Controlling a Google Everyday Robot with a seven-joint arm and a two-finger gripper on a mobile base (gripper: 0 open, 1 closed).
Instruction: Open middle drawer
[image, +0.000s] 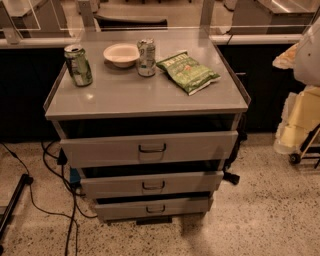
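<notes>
The grey cabinet (145, 95) stands in the centre with three drawer fronts. The middle drawer (190, 182) is the second one, with a small dark loop handle (153, 186) at its centre. A dark gap shows above it, below the taller top drawer (200, 146). The narrow bottom drawer (185, 206) sits under it. A white rounded part of my arm (309, 52) shows at the right edge, well away from the drawers. My gripper is in view.
On the cabinet top stand a green can (78, 65), a white bowl (121, 54), a silver can (146, 57) and a green chip bag (187, 72). Black cables (50, 160) lie on the floor at left. A wheeled cart stands at right.
</notes>
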